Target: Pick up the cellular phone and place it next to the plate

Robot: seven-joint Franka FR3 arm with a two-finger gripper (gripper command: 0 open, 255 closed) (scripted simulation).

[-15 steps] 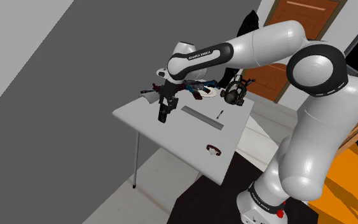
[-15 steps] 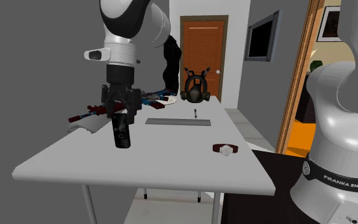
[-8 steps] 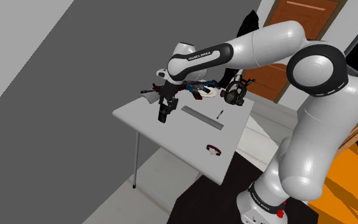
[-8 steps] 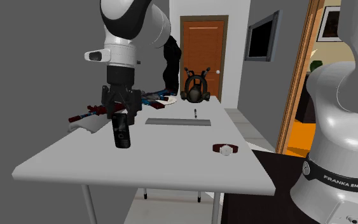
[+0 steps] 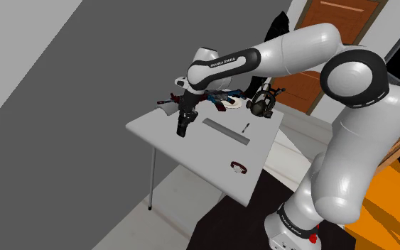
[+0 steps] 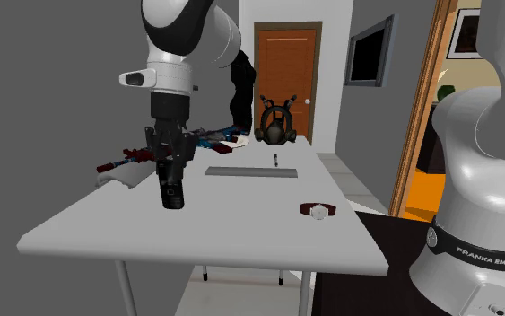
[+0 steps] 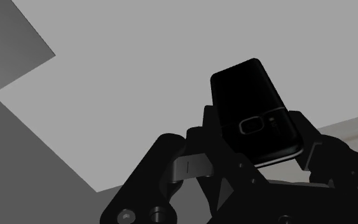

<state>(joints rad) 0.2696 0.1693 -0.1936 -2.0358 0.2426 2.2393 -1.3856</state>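
Watch [image 6: 317, 210] sits nearest, lower middle of the second exterior view, well clear of everything.

Next back, the gripper [image 6: 171, 160] has its jaws closed on the phone [image 6: 171, 187], clasping the long edges at the screen end. The keypad end sticks out past the fingertips; the wrist view shows [image 7: 257, 111] the phone's back. The phone stands roughly upright on the table [image 6: 241, 229], left of centre. It isn't lifted yet.

Handling, my guess: light, rigid, glossy black shell, so slippery. The hold is near one end, so it could pivot in the pads on a fast swing. Edge grip is right; keep pressure off the screen face and set it down gently.

Behind it are a grey bar [image 6: 250, 171] and a pen [image 6: 277, 160].

The plate [image 5: 235, 104] is the problem. It's a white sliver upper centre of the shoulder view, mostly covered by a toy rifle [image 5: 212, 96], and its rim is hard to trace. Which side has free table is unclear.

Mask [image 6: 276, 124] is at the far edge.
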